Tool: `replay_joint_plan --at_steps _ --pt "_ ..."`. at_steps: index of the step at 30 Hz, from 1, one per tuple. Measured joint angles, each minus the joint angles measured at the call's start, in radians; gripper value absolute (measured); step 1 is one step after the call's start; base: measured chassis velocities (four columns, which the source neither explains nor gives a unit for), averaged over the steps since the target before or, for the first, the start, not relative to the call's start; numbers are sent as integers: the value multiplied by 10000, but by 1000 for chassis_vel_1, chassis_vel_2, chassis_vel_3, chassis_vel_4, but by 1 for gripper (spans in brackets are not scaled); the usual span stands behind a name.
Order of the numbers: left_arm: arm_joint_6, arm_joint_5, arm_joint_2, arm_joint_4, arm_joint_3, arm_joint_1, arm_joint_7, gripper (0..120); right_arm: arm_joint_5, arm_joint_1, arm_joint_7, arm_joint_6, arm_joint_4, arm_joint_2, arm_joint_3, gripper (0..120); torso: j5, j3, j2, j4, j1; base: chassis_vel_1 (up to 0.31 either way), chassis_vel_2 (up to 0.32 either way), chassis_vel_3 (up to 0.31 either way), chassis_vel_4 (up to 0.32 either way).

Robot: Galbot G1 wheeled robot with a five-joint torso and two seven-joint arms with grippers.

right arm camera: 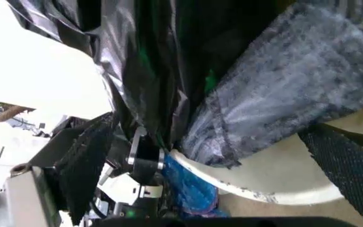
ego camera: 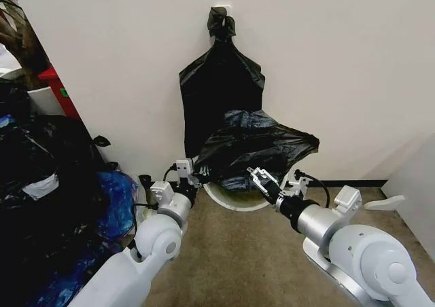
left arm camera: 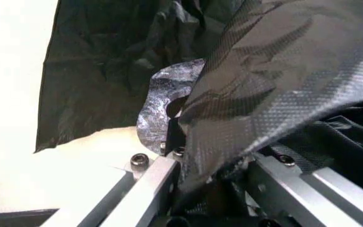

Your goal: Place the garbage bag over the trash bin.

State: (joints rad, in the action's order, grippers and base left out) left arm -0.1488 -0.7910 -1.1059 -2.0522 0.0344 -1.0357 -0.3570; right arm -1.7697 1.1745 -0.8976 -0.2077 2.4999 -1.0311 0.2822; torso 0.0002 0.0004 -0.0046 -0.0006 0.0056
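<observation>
While the garbage bag (ego camera: 255,144) sits draped over the trash bin (ego camera: 234,200), coverage is only partial: film lies bunched across the top and far side, w/ the near arc of the white rim bare toward the robot. Bin stands on the carpet against the wall, directly below a flat black bag (ego camera: 219,89) hanging knotted from a wall hook.

Left gripper (ego camera: 188,178) is at the bag's left edge, just beside the bin rim. Left wrist view shows black film (left arm camera: 282,94) running down between the metal finger bars, so it appears closed on the bag, though the pinch point itself is hidden by the film. Right gripper (ego camera: 262,179) is at the bag's front edge over the bin mouth; fingers stand fully apart and film hangs close by, but it has no hold.

Right wrist view confirms the bare rim (right arm camera: 257,189) under the bag hem.

Status, est.: bag is on the bin, mouth not yet seated. Left to do: spread the opening and pull the hem down round the whole rim, near side esp.

Periphery: heap of black bags (ego camera: 41,185) at left, red box (ego camera: 60,89) behind it.
</observation>
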Motion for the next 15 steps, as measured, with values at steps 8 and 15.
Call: replay_joint_plan --at_steps 8,15 --pt "-29 -43 -9 -72 27 -91 0 1 407 71 418 -75 0 -48 -22 88 0 0 0 0 0 0 0 0 0" --pt "-55 -185 -1 -151 114 -159 -47 1 841 200 726 -160 -104 -41 -41 63 0 0 0 0 0 0 0 0 0"
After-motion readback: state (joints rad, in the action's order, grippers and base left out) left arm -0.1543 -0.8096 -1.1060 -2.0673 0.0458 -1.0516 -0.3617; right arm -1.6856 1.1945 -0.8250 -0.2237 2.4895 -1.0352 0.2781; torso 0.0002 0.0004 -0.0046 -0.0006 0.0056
